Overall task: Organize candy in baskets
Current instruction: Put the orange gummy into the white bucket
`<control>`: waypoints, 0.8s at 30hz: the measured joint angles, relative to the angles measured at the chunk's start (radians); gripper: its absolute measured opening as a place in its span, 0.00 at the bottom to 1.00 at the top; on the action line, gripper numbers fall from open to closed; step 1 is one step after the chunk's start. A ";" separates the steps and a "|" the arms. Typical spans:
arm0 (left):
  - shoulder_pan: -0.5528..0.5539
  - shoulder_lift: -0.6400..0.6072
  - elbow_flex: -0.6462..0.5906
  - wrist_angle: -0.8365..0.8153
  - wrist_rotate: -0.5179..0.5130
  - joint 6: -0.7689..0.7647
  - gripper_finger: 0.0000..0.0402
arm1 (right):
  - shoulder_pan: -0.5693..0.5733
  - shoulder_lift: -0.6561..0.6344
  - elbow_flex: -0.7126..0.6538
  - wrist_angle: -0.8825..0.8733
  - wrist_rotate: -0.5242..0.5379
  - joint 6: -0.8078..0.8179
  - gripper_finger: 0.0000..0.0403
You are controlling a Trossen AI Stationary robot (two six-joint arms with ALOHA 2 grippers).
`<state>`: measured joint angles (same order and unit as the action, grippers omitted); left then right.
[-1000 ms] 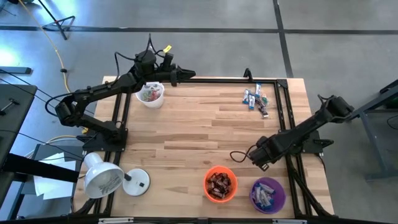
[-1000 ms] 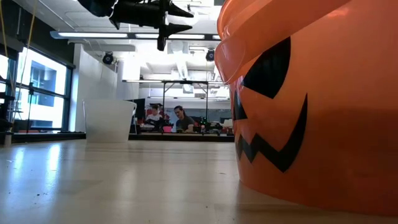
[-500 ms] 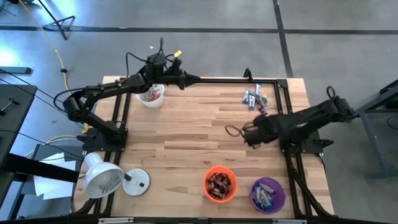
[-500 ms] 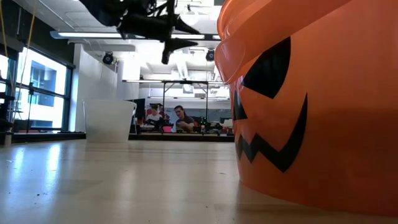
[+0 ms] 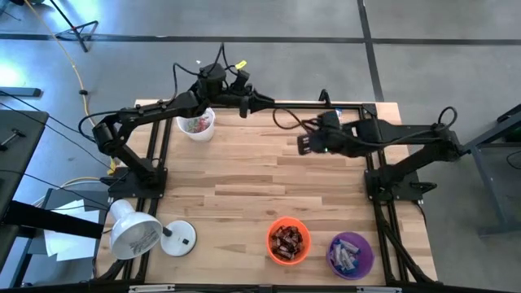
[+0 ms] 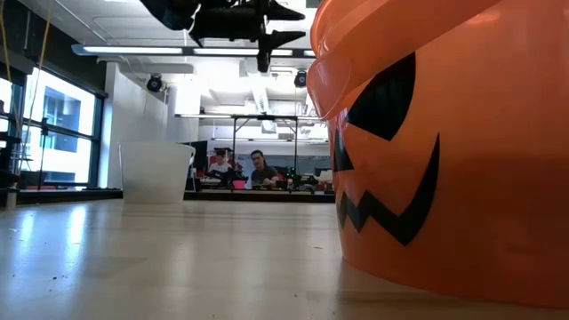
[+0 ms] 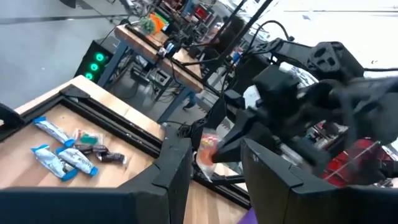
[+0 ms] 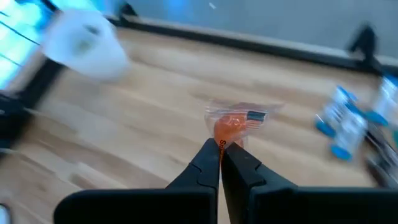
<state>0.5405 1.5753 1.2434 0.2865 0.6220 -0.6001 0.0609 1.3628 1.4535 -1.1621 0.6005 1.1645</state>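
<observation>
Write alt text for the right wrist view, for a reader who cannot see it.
The right tool is shut on an orange-and-clear wrapped candy, held above a wooden table. A white basket shows blurred at one far corner, and blue-and-white candies lie on the table to the other side.

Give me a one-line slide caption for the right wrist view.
Right gripper shut on an orange clear-wrapped candy, carried above the wooden table.

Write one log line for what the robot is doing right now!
right gripper: shut on orange-wrapped candy, above table | left gripper: open, empty, beyond white basket
</observation>
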 joint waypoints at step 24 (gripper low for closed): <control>-0.104 0.000 0.025 0.029 -0.203 0.008 0.32 | -0.121 0.000 0.012 0.562 -0.063 -0.492 0.00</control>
<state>0.4362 1.5753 1.2686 0.3153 0.4189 -0.5921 -0.0597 1.3629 1.4658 -0.6005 0.5371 0.6724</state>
